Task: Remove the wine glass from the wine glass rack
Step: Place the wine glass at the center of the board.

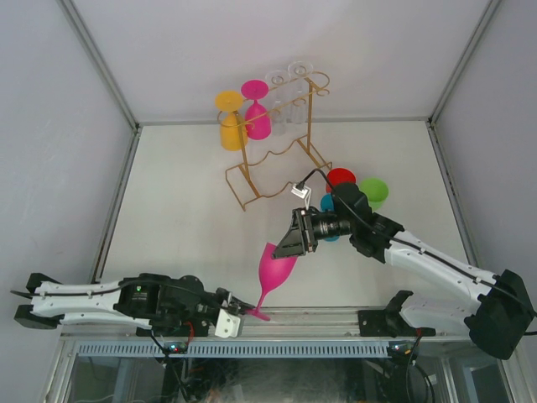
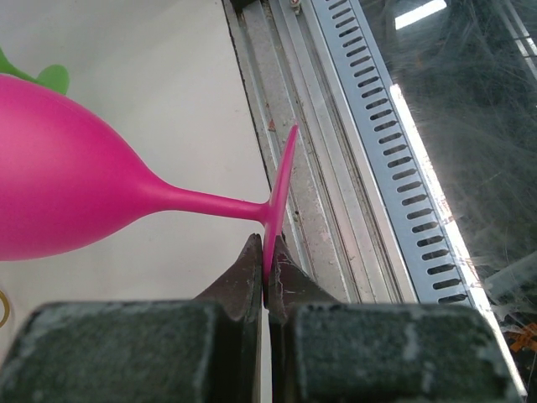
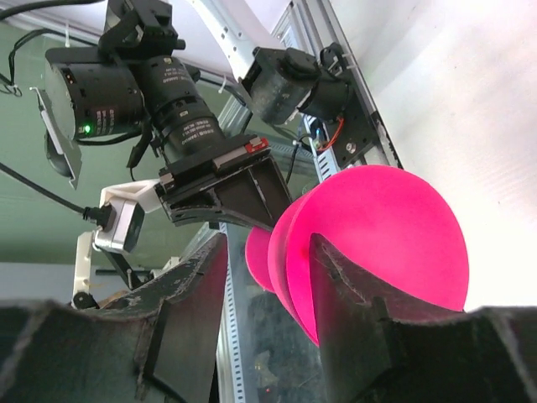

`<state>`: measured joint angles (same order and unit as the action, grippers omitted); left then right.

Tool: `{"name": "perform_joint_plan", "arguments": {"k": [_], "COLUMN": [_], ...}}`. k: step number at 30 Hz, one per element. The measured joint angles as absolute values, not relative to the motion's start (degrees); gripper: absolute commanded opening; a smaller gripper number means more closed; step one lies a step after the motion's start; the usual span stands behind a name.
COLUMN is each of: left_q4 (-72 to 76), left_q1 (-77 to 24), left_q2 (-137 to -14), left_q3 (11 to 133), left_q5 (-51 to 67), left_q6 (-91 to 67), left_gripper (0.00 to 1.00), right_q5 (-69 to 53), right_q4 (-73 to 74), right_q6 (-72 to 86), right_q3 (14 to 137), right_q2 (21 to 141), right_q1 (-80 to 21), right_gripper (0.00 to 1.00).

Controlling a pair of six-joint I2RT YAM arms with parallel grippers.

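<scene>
The main danger now is that the pink wine glass [image 1: 277, 264] slips or twists, because the left claw [image 2: 266, 252] holds it only by the thin edge of its round foot, and the heavy bowl leans far out from that claw. If the right claw [image 3: 268, 252] pushes on the bowl from the side, the foot may turn between the pads and the glass may fall on the surface [image 1: 185, 218], just in front of the left claw. A second danger is a closing of the right claw that is not centred: from its own camera the bowl sits more toward one finger [image 3: 344, 285] than the other, so a squeeze may push the round bowl out instead of catching it. The left claw is pressed fully together on the foot, with the stem going away from it to the bowl. The right claw has its fingers apart, about half way, at the top of the bowl. One finger looks very near the pink wall; I cannot tell if it touches. The glass is off the rack [image 1: 277, 155], which stands well beyond the right claw with other glasses [image 1: 231, 126] hanging on it.
</scene>
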<state>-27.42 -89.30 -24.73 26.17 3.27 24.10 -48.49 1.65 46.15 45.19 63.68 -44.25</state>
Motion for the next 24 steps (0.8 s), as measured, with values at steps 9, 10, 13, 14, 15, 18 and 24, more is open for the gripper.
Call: {"name": "perform_joint_plan", "arguments": {"k": [9,10,13,14,15,18,24], "left_q4": [-28.86,-28.93,-29.21,-29.3,-29.34,-29.32,-29.32], "left_q1": [-89.3,-89.3,-89.3,-89.3,-89.3,-89.3,-89.36], "left_q2": [-24.23,-24.08,-23.97,-23.99,-24.01,-24.56,-25.54], "left_q3": [26.17,26.17,26.17,26.17,26.17,26.17,26.17], "left_q5": [3.16,3.18,3.16,3.14,3.16,3.14,2.72], "left_q6": [25.23,25.26,25.63,25.69,25.71,25.98,26.22], "left_gripper": [0.0,0.0,0.0,0.0,0.0,0.0,0.0], "right_q5": [-50.11,-50.13,-50.11,-50.09,-50.09,-50.02,-49.52], "right_q4": [2.57,2.57,2.61,2.68,2.76,3.01,3.07], "right_q6": [44.29,44.25,44.01,43.88,43.72,43.55,43.4], "right_q3": [45.19,45.19,45.19,45.19,45.19,45.19,45.19], "right_q2": [63.68,63.68,63.68,63.68,63.68,63.68,63.68], "right_q1": [-44.45,-44.45,-44.45,-44.45,-44.45,-44.45,-44.45], "right_gripper": [0.28,0.26,0.22,0.21,0.21,0.15,0.03]}}
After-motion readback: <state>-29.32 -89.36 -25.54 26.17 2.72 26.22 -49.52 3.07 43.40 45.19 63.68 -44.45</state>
